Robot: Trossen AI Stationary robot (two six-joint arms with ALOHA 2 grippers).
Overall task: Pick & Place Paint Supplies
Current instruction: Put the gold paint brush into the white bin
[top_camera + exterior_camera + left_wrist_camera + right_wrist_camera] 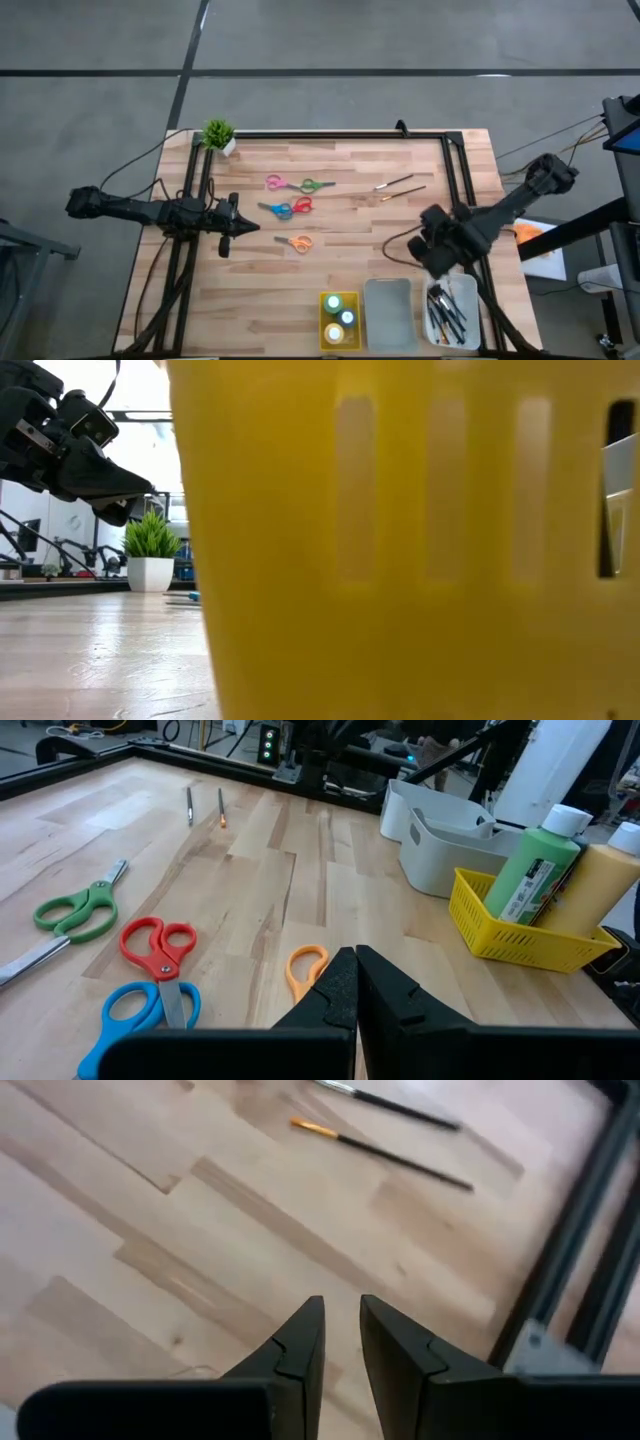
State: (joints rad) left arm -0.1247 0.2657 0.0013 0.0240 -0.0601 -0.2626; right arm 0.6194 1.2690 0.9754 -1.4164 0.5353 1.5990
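The right gripper is held slightly parted and empty above bare wood. Two thin dark-handled brushes lie close together ahead of it. A descent on one risks nudging the other. The left gripper is shut, empty, near the orange-handled scissors.

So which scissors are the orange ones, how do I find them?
Start at the wooden table and find the left gripper near its left edge. The orange scissors lie just in front of its fingers. They are alone, nearer the yellow tray than the others.
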